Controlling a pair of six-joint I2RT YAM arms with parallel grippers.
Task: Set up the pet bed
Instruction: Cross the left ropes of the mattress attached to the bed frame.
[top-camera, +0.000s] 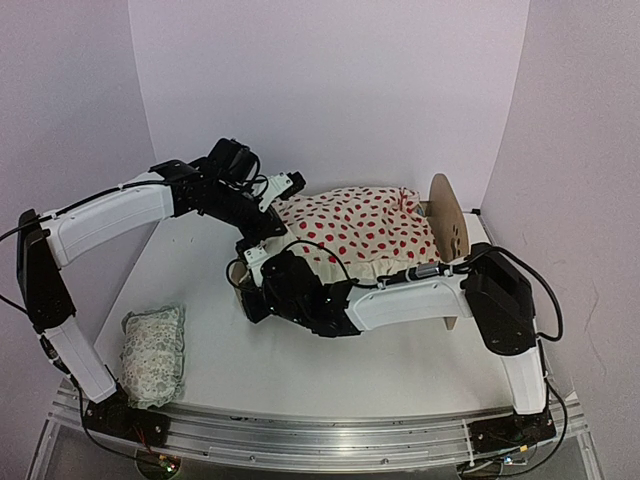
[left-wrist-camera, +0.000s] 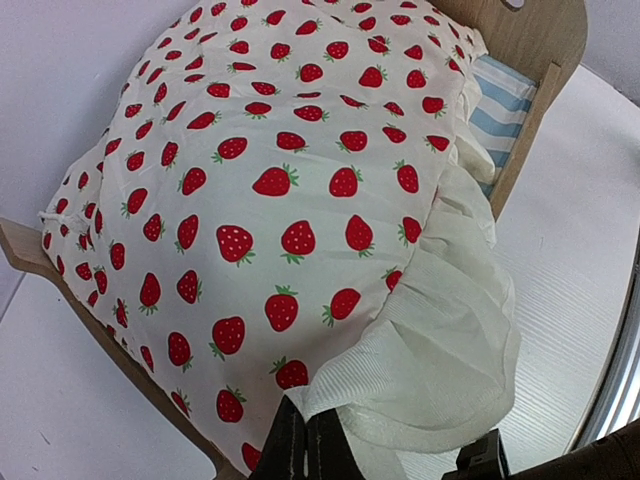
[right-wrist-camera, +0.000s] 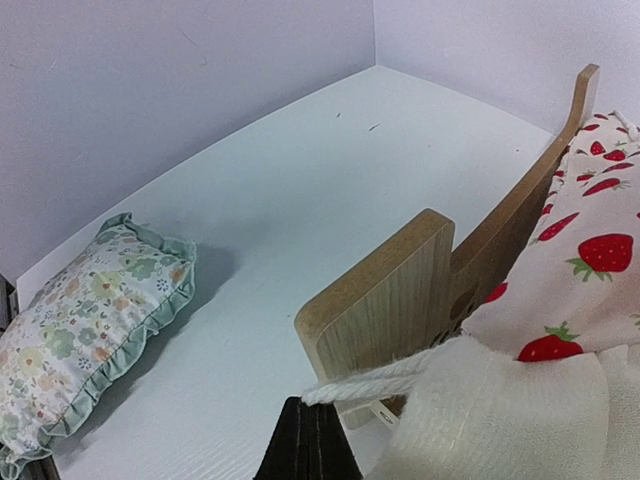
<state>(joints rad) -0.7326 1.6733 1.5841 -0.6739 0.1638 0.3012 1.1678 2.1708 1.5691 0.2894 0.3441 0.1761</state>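
White table (top-camera: 300, 370), pale walls (top-camera: 320, 90); left tool (left-wrist-camera: 304, 428) and right tool (right-wrist-camera: 308, 432) close to each other at blanket's edge.

Setting: I judge this a robotics lab test cell.
Enclosure: plain white walls (top-camera: 330, 90) on three sides.
Surface: white table (top-camera: 300, 375).
Mounting: aluminium rail (top-camera: 320, 435), exposed cables (top-camera: 150, 455).

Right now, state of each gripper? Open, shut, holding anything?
Left gripper: shut, apparently pinching the ruffle of the blanket.
Right gripper: shut, apparently pinching the blanket's taut edge.
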